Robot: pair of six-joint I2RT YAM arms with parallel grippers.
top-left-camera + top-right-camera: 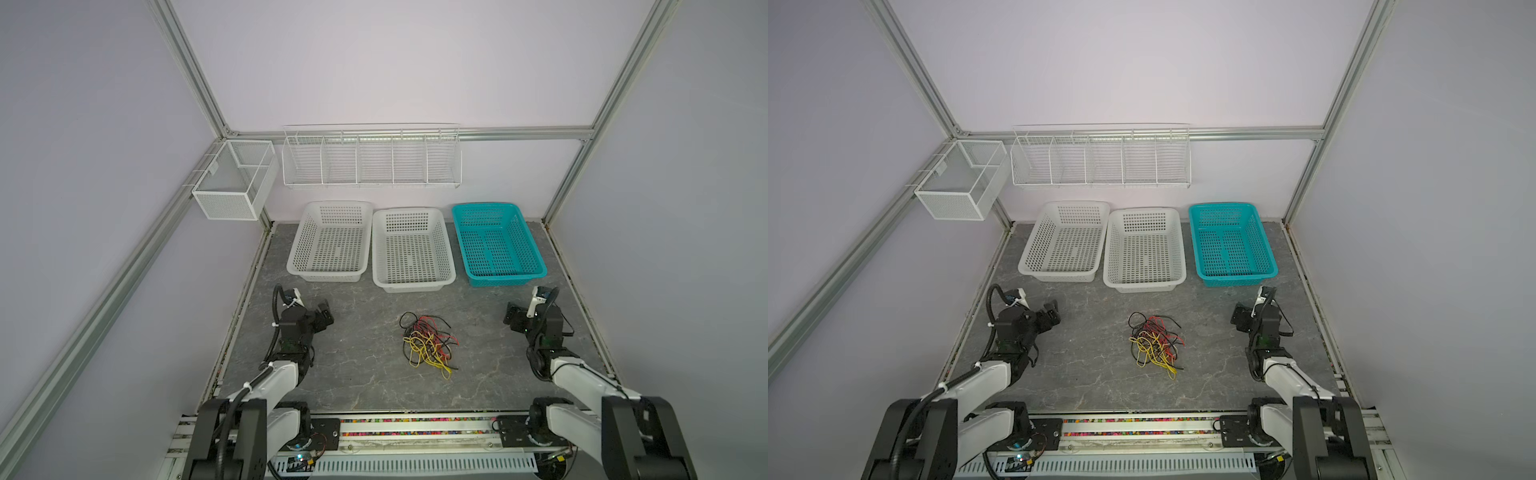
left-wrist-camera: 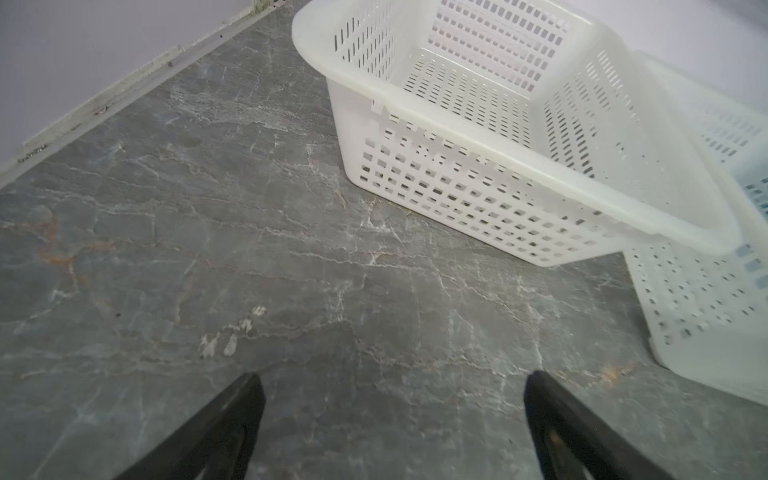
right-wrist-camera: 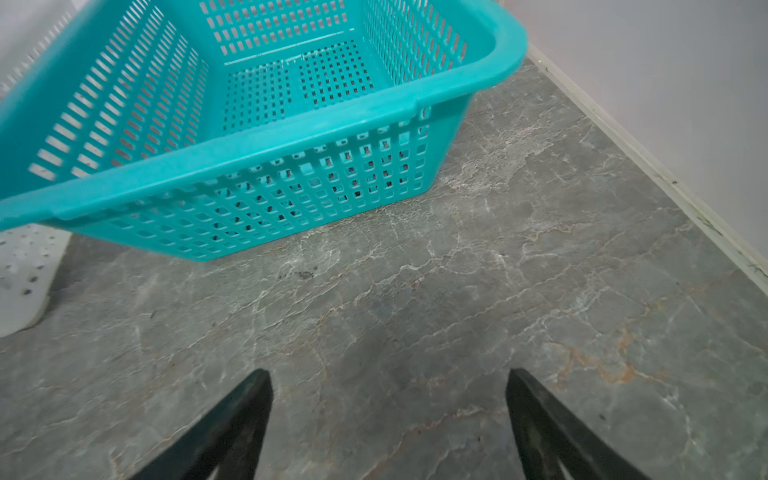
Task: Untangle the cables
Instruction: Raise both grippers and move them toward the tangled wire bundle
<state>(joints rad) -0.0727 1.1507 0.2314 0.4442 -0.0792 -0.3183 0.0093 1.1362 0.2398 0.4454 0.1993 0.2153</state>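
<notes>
Plainly, left jaws and right jaws gaping, empty, well apart from the cables (image 1: 427,345).

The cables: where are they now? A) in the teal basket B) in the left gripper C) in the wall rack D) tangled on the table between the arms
D: in both top views the cables lie as one tangle on the table, apart from the left gripper and right gripper, both open.
</notes>
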